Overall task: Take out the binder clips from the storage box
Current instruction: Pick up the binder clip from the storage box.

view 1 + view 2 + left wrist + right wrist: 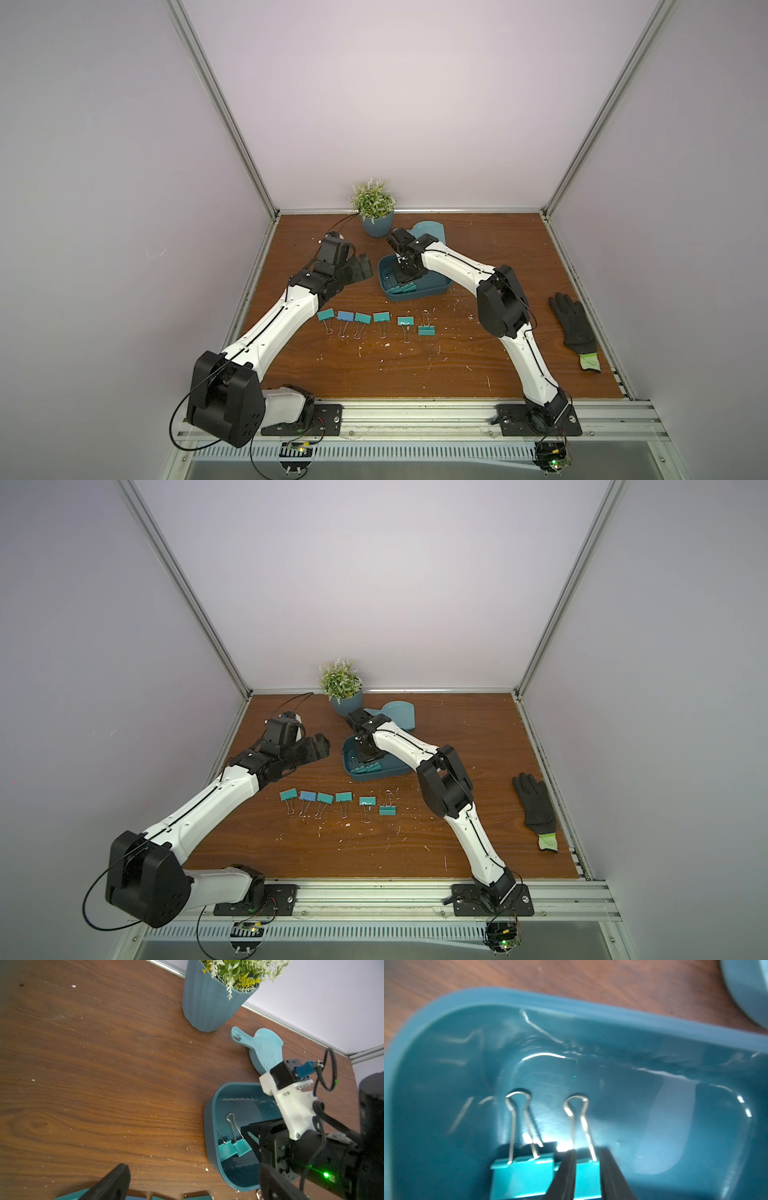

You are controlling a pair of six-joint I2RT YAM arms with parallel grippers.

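The storage box, a dark teal tub, stands mid-table behind a row of several binder clips, one of them blue. Two teal binder clips lie side by side inside the box. My right gripper reaches down into the tub. Its black fingers are part shut over the body of one clip, beside the other clip. My left gripper hovers open and empty to the left of the box.
A blue-grey plant pot and a light blue dustpan stand behind the box near the back wall. A black glove lies at the right edge. White crumbs are scattered over the wooden table.
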